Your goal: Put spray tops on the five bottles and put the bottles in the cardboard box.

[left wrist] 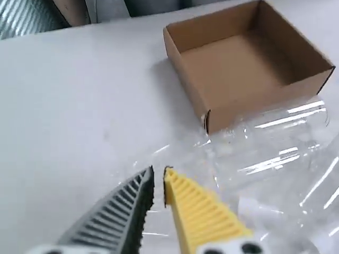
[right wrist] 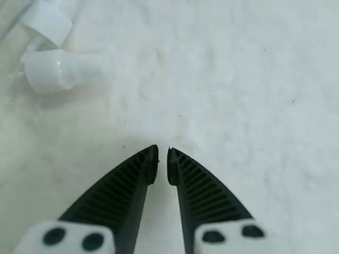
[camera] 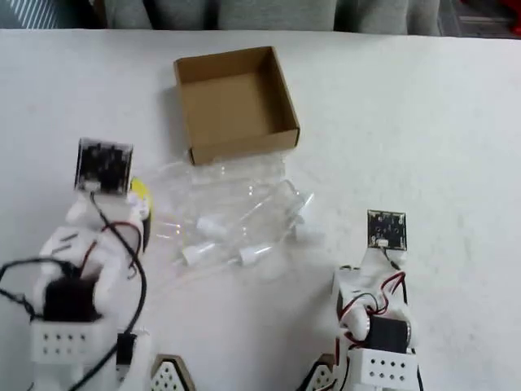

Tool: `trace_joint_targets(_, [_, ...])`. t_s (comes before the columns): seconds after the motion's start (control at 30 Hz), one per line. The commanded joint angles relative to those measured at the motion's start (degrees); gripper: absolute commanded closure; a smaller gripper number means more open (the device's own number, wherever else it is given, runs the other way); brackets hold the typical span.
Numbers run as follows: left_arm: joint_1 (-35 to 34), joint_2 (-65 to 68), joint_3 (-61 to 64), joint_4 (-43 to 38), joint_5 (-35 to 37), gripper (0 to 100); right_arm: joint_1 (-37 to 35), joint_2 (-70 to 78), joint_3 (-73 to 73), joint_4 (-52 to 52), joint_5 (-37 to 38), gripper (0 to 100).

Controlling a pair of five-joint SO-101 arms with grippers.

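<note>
An open cardboard box [camera: 234, 102] stands at the middle back of the table, with nothing inside it. In front of it lie several clear plastic bottles [camera: 220, 189] and white spray tops [camera: 254, 255] in a loose pile. My left gripper [left wrist: 159, 182], with one grey and one yellow finger, is shut with nothing in it, just left of the clear bottles [left wrist: 280, 137] and short of the box [left wrist: 246, 61]. My right gripper [right wrist: 161, 161] is shut and holds nothing, over bare table a little away from a white spray top [right wrist: 50, 69].
The left arm [camera: 85, 269] stands at the front left and the right arm [camera: 376, 318] at the front right. White table stretches to the right of the pile and behind the box. Chairs line the far edge.
</note>
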Motion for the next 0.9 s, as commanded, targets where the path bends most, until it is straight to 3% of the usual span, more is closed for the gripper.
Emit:
trace_joint_targets(0.0, [-0.66,11.12,-6.51,0.35,4.04,94,0.31,-0.48,0.53,-1.01,-0.18,97.7])
trace_joint_targets(0.13, [-0.31,21.41,-9.05,-0.26,16.26,94,0.31,-0.48,0.53,-0.92,-0.18,97.8])
trace_joint_targets(0.37, [-0.13,34.68,-9.85,-9.32,35.43,94,0.31,-0.48,0.53,-0.22,-0.18,97.8])
trace_joint_targets(0.67, [-0.57,52.35,-11.25,-14.95,46.68,94,0.31,-0.48,0.53,-0.22,-0.18,97.8])
trace_joint_targets(0.87, [-3.21,63.87,-17.58,-14.68,48.0,94,0.31,-0.48,0.53,-0.22,-0.18,97.8])
